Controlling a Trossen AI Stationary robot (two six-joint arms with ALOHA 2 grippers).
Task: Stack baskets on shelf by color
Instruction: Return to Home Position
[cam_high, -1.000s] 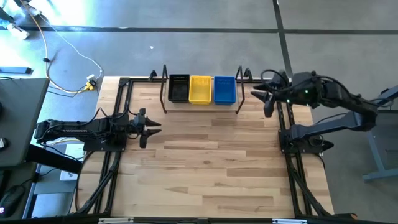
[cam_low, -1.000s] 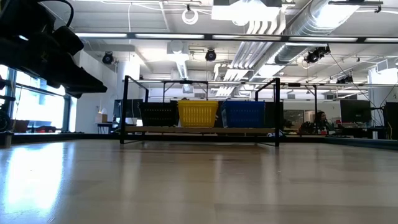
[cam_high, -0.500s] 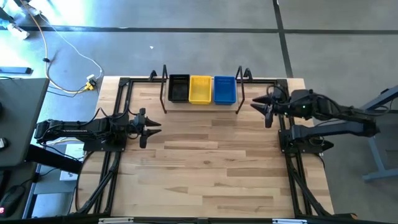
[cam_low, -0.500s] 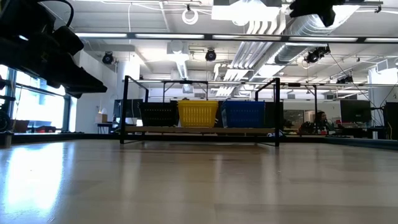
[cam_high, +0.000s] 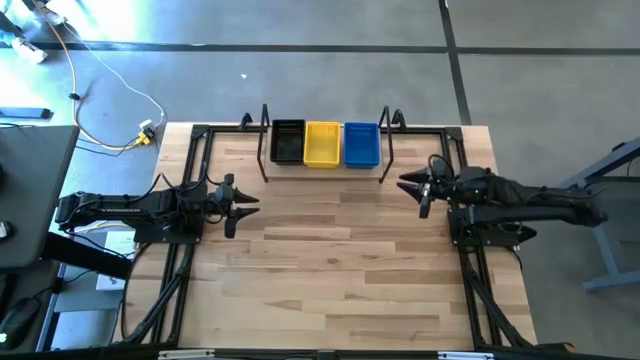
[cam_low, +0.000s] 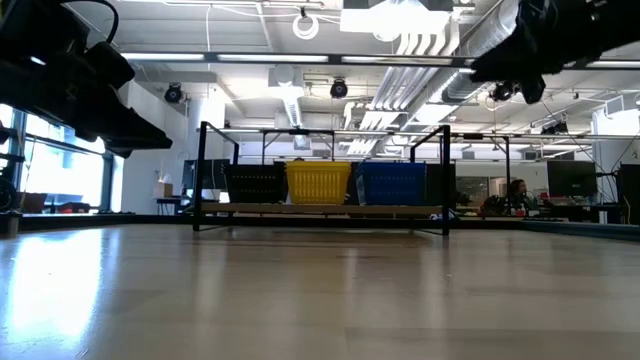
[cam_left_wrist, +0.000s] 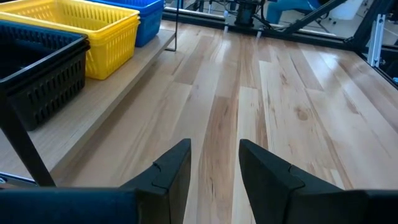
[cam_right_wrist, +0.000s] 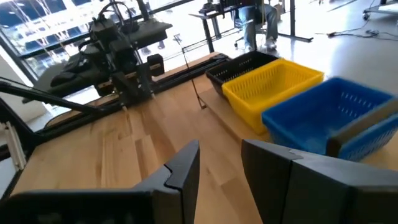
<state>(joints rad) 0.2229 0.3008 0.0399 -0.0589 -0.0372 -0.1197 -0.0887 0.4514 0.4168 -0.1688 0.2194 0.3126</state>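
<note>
While the right gripper (cam_high: 413, 190) hangs part-open and empty toward 3 o'clock on the table (cam_high: 340, 280), the left gripper (cam_high: 243, 205) waits at 9 o'clock, likewise parted and holding nothing. At 12 o'clock the black baskets (cam_high: 288, 142), yellow baskets (cam_high: 322, 143) and blue baskets (cam_high: 361, 143) sit side by side on the shelf (cam_low: 320, 209). Sorting looks finished; only parking the arms seems left.

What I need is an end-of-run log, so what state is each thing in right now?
black baskets: on the shelf, left end, not held.
yellow baskets: on the shelf, middle, between black and blue.
blue baskets: on the shelf, right end.
shelf: upright at the table's far edge, loaded.
left gripper: open, empty, above the table's left side.
right gripper: open, empty, raised near the shelf's right bracket.
</note>
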